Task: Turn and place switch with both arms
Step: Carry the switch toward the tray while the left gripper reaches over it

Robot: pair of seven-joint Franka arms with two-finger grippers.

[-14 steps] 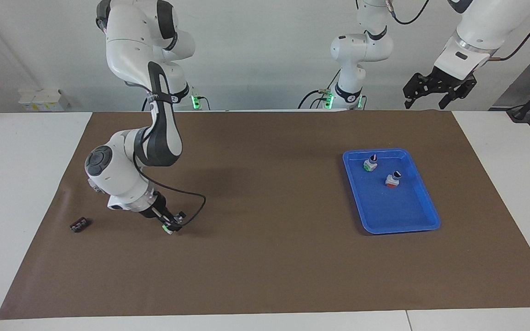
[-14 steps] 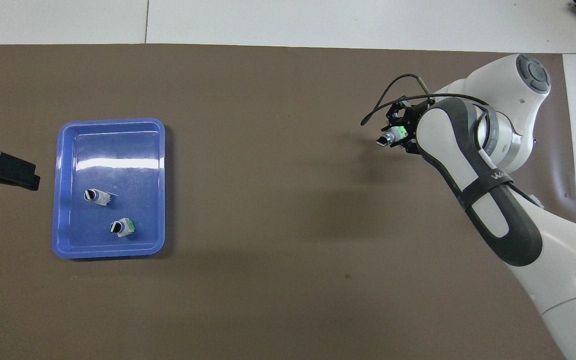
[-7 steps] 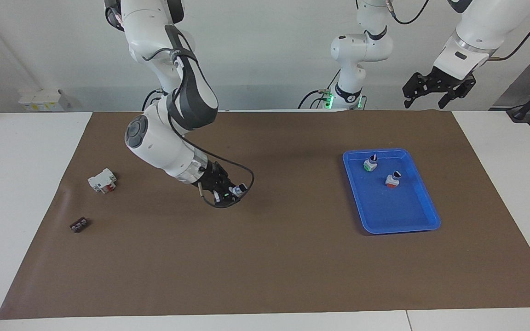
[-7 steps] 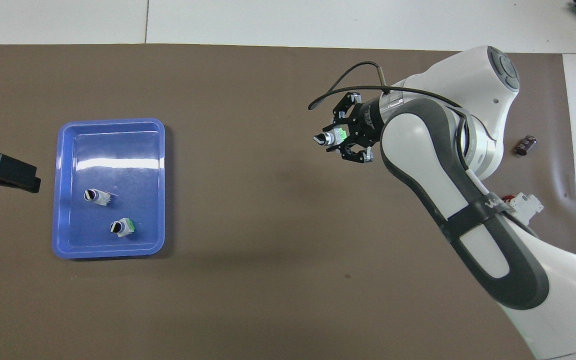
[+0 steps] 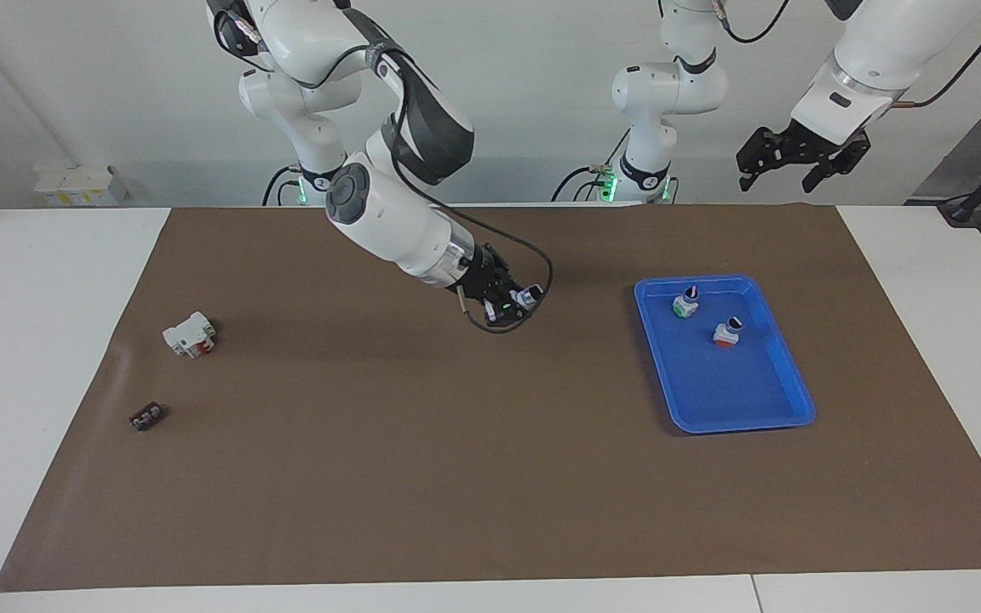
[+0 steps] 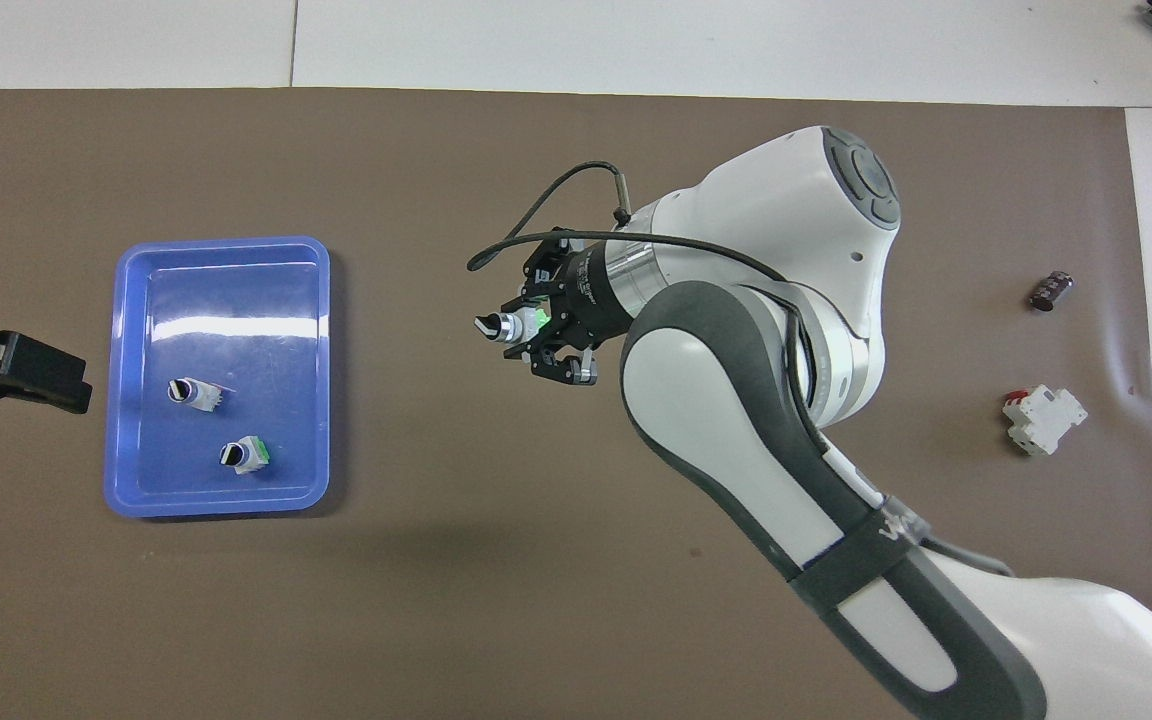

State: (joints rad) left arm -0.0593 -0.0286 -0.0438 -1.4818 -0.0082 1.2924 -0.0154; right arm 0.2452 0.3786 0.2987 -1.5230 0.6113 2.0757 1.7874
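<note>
My right gripper (image 5: 512, 306) is shut on the switch (image 5: 529, 298), a small white-grey block with a green end and a silver-and-black knob. It holds the switch in the air over the middle of the brown mat, knob pointing toward the blue tray (image 5: 725, 400). In the overhead view the gripper (image 6: 539, 338) and the switch (image 6: 514, 327) show between the tray (image 6: 226, 300) and the arm's body. My left gripper (image 5: 788, 166) hangs open and empty, high above the mat's edge at the left arm's end, and waits; it also shows in the overhead view (image 6: 11, 365).
The tray holds a second green-ended switch (image 5: 685, 304) (image 6: 246, 455) and a red-ended switch (image 5: 726, 332) (image 6: 194, 393). A larger white block with a red part (image 5: 188, 334) (image 6: 1043, 420) and a small dark part (image 5: 147, 416) (image 6: 1052, 290) lie at the right arm's end.
My right gripper has lifted the switch off the mat at the right arm's end and carried it toward the tray, uncovering the white block. The left gripper has barely shifted.
</note>
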